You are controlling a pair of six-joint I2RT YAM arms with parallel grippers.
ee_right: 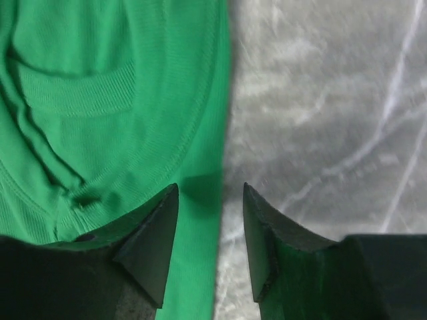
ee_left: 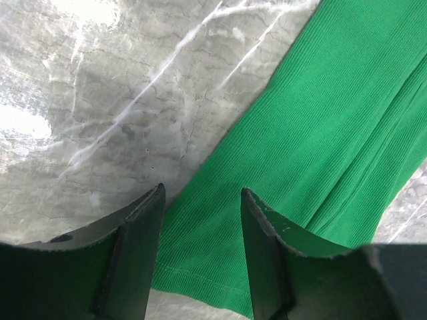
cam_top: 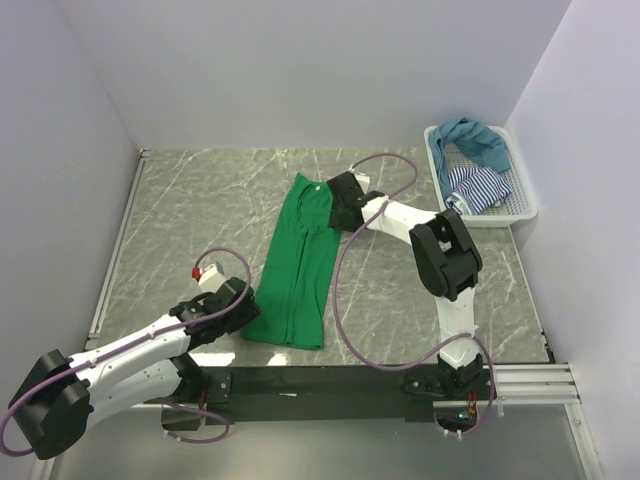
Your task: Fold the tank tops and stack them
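Bright green ribbed tank top [cam_top: 295, 265] on grey, white-veined marble counter [cam_top: 190, 210]; inside the white mesh basket [cam_top: 500, 217], a teal-blue top [cam_top: 478, 140] and a navy-and-white striped top [cam_top: 480, 187]; fingers [ee_left: 133, 260] black.

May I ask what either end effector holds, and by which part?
Nothing: left end effector and right end effector hang open over the green tank top.

1. Table [cam_top: 200, 200]: grey-green marbled top, glossy, bright glare patches noted.
2. Walls [cam_top: 300, 70]: plain white panels on left, rear, right.
3. Aluminium rail [cam_top: 530, 378] along near edge; metal strip [cam_top: 120, 240] along left edge.
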